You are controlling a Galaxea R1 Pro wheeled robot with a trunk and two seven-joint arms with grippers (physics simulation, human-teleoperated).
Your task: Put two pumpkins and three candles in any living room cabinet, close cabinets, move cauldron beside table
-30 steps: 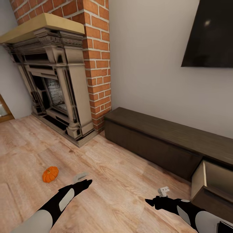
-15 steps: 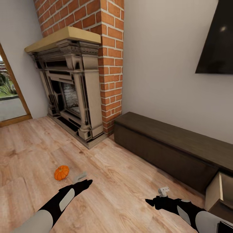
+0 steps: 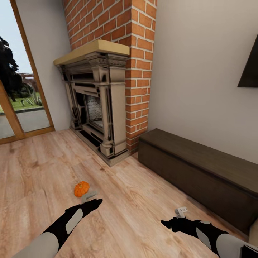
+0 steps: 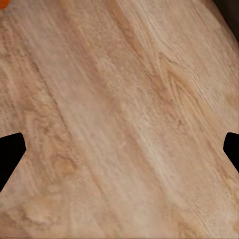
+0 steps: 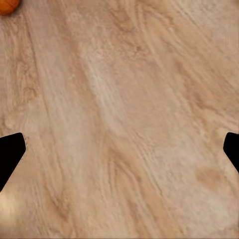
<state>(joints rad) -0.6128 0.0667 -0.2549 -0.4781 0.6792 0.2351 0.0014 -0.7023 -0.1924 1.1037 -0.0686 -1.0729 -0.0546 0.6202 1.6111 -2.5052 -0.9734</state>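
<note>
A small, ribbed, bright-orange pumpkin sits on the pale wood-grain plank floor, left of centre in the head view. The left gripper, black and tapered, hovers low in the frame just below and right of the pumpkin, near but not touching. Its fingertips sit at opposite edges of the left wrist view, spread wide with nothing between. The right gripper, at lower right, is well apart from the pumpkin and likewise spread and empty. A long, low, dark-brown wooden cabinet runs along the plain wall at right, beside a red-brick chimney with an ornate carved fireplace.
</note>
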